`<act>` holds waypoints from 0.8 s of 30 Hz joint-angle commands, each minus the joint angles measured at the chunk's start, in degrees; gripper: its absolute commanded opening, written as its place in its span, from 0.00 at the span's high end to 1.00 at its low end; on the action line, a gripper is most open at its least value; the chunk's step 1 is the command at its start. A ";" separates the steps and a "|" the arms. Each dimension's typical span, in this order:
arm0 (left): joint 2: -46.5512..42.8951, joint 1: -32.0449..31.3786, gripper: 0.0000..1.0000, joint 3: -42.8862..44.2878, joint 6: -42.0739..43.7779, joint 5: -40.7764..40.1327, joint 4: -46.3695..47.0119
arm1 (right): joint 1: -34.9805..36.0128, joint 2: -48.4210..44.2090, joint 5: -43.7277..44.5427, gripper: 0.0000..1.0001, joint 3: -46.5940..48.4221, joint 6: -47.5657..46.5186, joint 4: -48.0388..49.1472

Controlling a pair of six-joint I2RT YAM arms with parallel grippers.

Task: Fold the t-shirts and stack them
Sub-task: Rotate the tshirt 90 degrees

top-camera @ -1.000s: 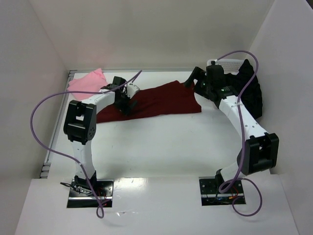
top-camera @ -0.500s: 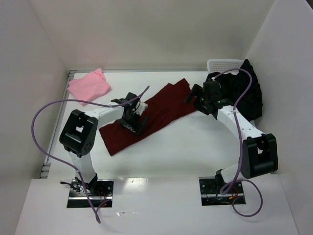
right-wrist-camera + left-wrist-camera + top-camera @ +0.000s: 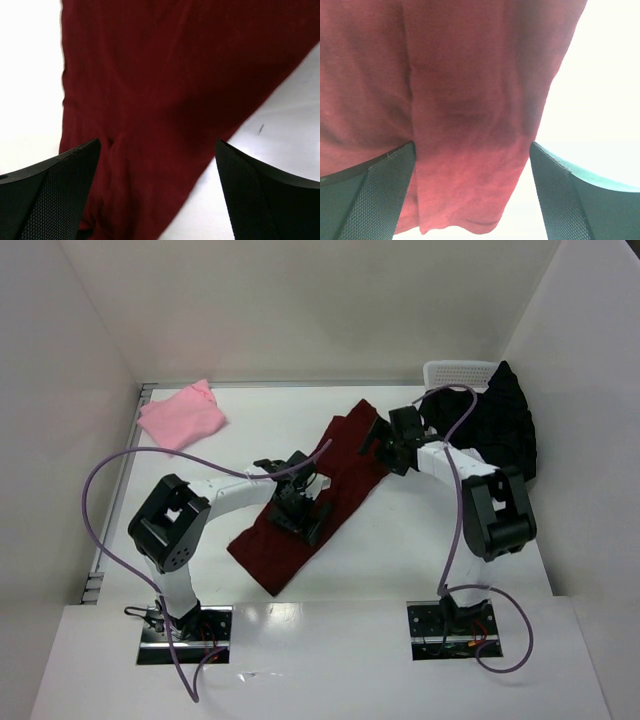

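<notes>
The dark maroon t-shirt (image 3: 268, 550) lies in a long diagonal strip from the back right to the near left of the table. My left gripper (image 3: 300, 518) is over its near half, jaws wide apart, with maroon cloth (image 3: 470, 100) between the fingers. My right gripper (image 3: 378, 445) is over its far end, jaws wide apart above the cloth (image 3: 165, 75). The light pink t-shirt (image 3: 182, 415) lies folded at the back left. The black t-shirt (image 3: 508, 425) is heaped at the back right.
A white mesh basket (image 3: 460, 371) stands at the back right, partly behind the black shirt. White walls close in the table on the left, back and right. Purple cables loop from both arms.
The maroon shirt has swung from lying flat across the back to a diagonal strip. My left gripper moved toward the near right with it; my right gripper moved left and slightly nearer.
</notes>
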 commanded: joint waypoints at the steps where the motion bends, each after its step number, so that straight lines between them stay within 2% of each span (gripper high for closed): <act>1: 0.71 0.14 0.00 0.83 -3.49 3.06 1.00 | 0.80 5.42 1.85 0.00 6.94 1.17 3.51; 6: 0.71 0.14 0.00 0.83 -4.72 5.60 1.01 | 1.94 11.95 2.72 0.00 12.05 0.56 2.80; 12: 0.18 0.14 0.00 0.22 -5.78 7.37 3.03 | 2.99 21.69 3.87 0.00 21.54 -0.50 -1.24; 19: 4.22 0.14 0.00 -0.40 -5.78 7.37 3.03 | 4.58 30.66 3.87 0.00 33.83 -1.64 -4.93; 24: 4.23 0.14 0.00 0.12 -7.97 10.88 3.64 | 5.72 36.12 3.34 0.00 41.75 -3.58 -6.86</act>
